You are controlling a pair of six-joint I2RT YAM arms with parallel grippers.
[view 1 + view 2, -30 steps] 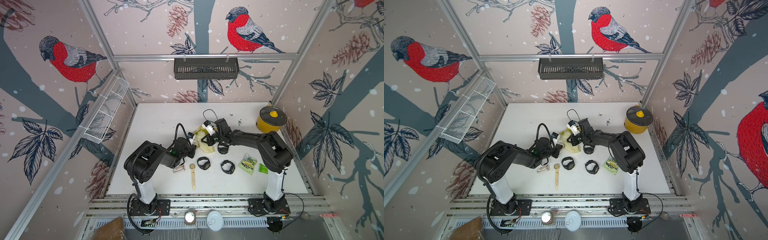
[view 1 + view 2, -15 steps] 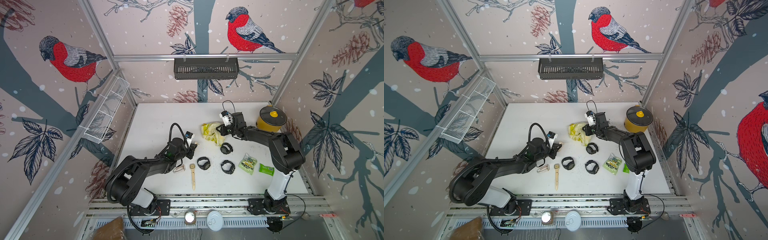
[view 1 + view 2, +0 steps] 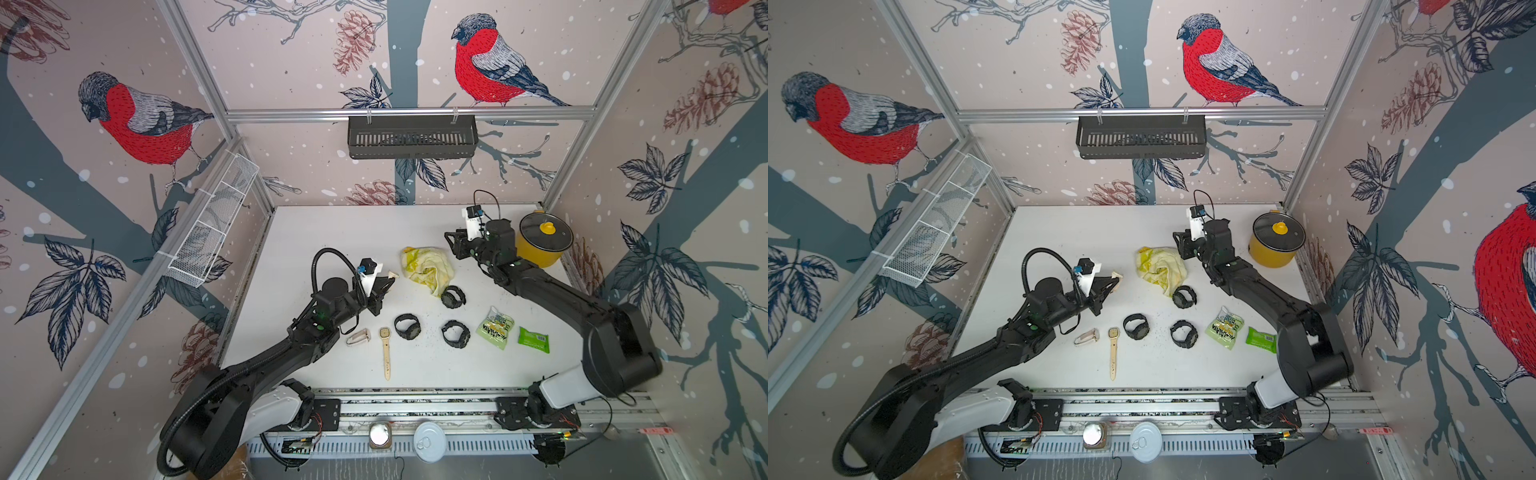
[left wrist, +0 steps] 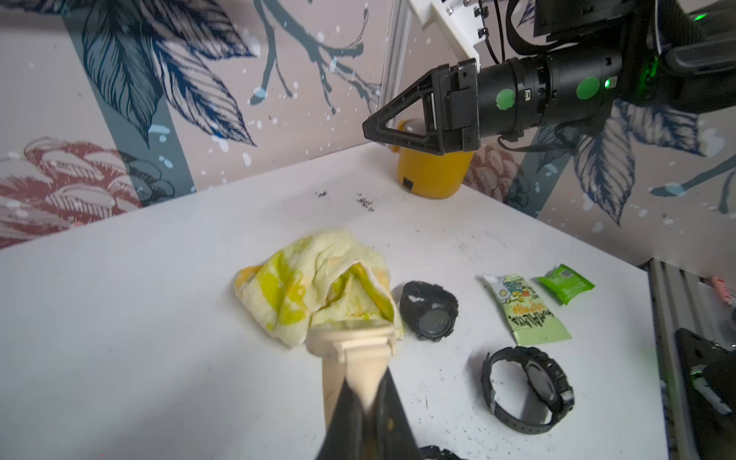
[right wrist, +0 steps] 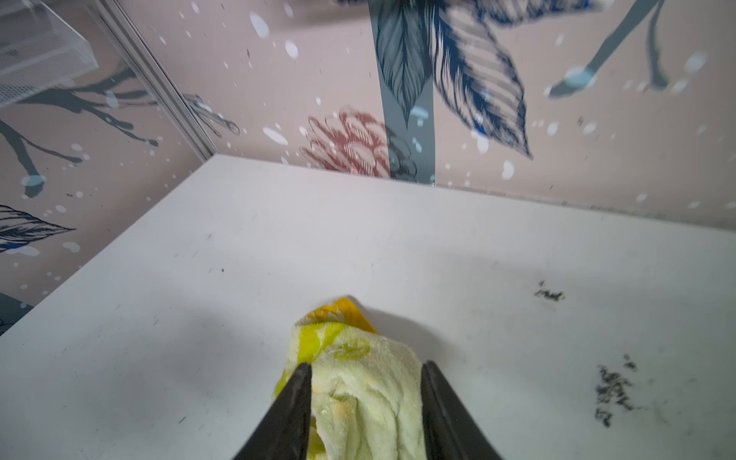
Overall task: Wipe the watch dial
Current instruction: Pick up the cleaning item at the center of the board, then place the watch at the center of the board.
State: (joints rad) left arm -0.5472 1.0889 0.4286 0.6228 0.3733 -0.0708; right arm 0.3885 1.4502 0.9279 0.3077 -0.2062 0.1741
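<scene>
The watch (image 4: 350,338) is pinched by its strap in the left gripper (image 4: 366,394), now drawn back from the cloth (image 4: 318,278). The right gripper (image 5: 366,363) has just spread its 2 fingers, leaving the cloth below them. Wiping looks done.

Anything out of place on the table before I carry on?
Yes: dark crumbs are scattered on the white table near the yellow pot, and finer specks lie by the black watch beside the snack packet. The yellow cloth lies crumpled, its corner right beside the rear black watch.
</scene>
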